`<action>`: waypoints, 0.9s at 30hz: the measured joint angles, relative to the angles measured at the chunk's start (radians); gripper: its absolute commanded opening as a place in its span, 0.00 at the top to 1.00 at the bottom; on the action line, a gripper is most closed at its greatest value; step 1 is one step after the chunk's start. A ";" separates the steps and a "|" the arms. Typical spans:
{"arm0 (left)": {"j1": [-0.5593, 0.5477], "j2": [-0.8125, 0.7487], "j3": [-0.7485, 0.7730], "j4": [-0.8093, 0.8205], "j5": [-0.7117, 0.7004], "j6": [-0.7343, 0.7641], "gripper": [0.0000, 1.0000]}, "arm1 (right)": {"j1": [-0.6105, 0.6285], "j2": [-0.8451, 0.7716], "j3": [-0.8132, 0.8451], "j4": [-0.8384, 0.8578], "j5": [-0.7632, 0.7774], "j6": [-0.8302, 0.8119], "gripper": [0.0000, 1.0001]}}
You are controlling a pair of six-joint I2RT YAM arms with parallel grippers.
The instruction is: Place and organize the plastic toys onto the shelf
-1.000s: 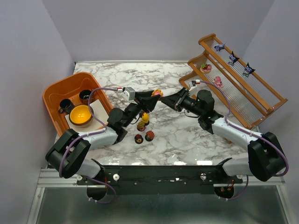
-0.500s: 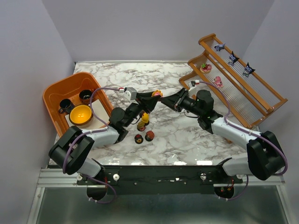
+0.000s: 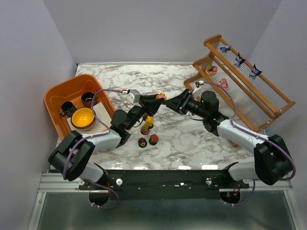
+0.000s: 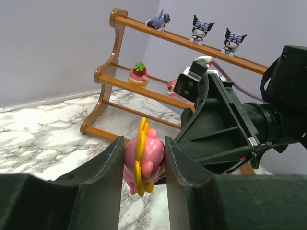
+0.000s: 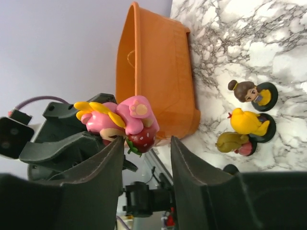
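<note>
Marble-patterned tabletop, white veined with grey, fills the floor of a booth closed in by plain pale lavender walls. An orange tub sits at the left edge. The wooden shelf stands slanted at the far right, with three purple-black figurines on its top tier and a strawberry-topped one on the lower tier.

Above the middle of the table the two arms meet tip to tip. The left gripper pinches a pink toy between its two fingers, which press against its sides. The right gripper faces it with jaws spread. In the right wrist view the toy lies just past the tip of one finger, and its strawberry end is in the gap between the fingers.

Seen from the left wrist, the pink toy stands upright, its long axis running top to bottom, a yellow fin edge-on to the camera. Seen from the right wrist, it lies sideways, yellow parts pointing left and a red strawberry at its lower right.

Below the pair, small figurines stand clustered on the marble.
</note>
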 measured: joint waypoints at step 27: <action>0.064 -0.189 0.296 -0.923 0.673 0.430 1.00 | -0.014 -0.087 0.538 -1.000 -0.294 -1.428 0.50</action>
